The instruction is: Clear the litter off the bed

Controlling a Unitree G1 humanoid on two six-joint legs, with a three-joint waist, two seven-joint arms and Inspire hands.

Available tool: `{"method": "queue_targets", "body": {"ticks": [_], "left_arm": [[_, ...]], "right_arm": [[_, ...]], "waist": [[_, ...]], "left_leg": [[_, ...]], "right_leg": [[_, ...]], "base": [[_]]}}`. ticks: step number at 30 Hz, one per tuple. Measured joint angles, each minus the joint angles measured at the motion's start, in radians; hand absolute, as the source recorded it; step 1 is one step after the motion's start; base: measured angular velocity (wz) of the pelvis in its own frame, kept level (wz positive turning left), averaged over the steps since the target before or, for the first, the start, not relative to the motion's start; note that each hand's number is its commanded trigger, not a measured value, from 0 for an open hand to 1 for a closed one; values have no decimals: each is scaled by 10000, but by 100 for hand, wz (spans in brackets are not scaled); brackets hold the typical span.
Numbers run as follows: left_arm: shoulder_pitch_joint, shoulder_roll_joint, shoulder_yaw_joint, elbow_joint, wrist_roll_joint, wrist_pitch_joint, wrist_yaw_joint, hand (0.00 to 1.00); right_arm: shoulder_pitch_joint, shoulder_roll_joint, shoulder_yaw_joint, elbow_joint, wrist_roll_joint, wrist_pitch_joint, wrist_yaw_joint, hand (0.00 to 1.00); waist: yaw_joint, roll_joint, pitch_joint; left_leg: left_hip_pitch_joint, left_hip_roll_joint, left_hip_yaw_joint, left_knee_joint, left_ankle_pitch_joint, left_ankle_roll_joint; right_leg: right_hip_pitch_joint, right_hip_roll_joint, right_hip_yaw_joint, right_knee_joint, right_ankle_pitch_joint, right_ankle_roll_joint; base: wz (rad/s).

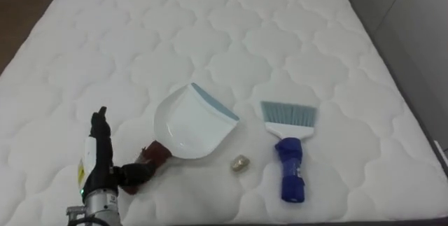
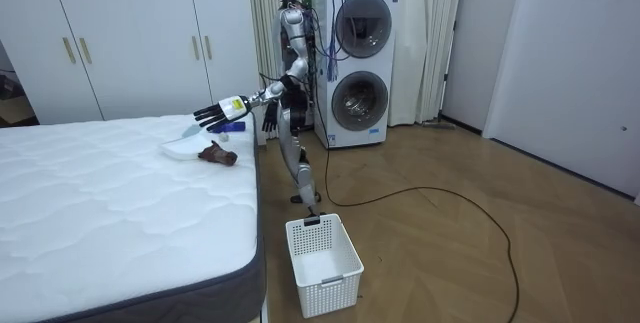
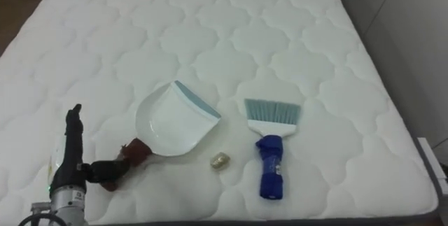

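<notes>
Left robot hand (image 1: pixel 98 149) open, fingers straight, holding nothing, over near-left of the bed (image 1: pixel 210 30). Dustpan (image 1: pixel 192 124) lies just right of it, handle (image 1: pixel 155 154) pointing near-left at the hand. Scrap (image 1: pixel 240 163) and brush (image 1: pixel 289 149) further right.

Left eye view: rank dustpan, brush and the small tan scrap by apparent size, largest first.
Largest: white dustpan.
Next: blue brush, about as long but narrower.
Smallest by far: tan scrap.
All three lie about equally near the camera, so nearness does not skew this.
</notes>
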Motion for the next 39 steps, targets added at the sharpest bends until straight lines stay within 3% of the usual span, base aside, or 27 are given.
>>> {"method": "queue_targets", "body": {"ticks": [6, 13, 20, 30, 32, 39], "left_arm": [[-156, 37, -473, 413, 2, 17, -410, 0], [-515, 221, -454, 1130, 6, 57, -396, 0], [-715, 224, -449, 1548, 21, 125, -371, 0], [-1699, 125, -549, 2284, 211, 187, -338, 0], [-1862, 127, -612, 2546, 208, 200, -322, 0], [-1909, 126, -639, 2603, 177, 266, -176, 0]], "right_arm": [[-109, 0, 145, 43, 243, 1, 9, 0], [-343, -38, 225, 234, 297, 23, -124, 0], [-515, -55, 237, 254, 258, 163, -205, 0], [-883, -104, 548, 404, 390, 162, -337, 0], [-925, -109, 652, 400, 539, 164, -391, 0], [-1067, -111, 664, 406, 762, 240, -393, 0]], "waist": [[-184, -31, -7], [-239, 67, 1], [-254, 143, 28], [-357, 220, 44], [-370, 201, 86], [-401, 193, 109]], "left_leg": [[-242, 3, -16, 108, 0, 0], [-606, 36, -7, 240, 0, 0], [-1106, 49, -44, 461, 0, 1], [-1895, 69, -45, 860, 12, 22], [-1983, 66, -35, 903, 13, 23], [-2344, 71, -30, 1076, 15, 32]], "right_leg": [[-235, -1, -31, 32, 18, -11], [-633, 6, -33, 200, 23, -23], [-1149, -13, -126, 353, 41, -52], [-1945, -105, -337, 913, 49, -70], [-2054, -122, -358, 979, 49, -70], [-2522, -183, -482, 1324, 24, -111]], "base": [[0], [0], [1], [0], [0], [-2]]}}
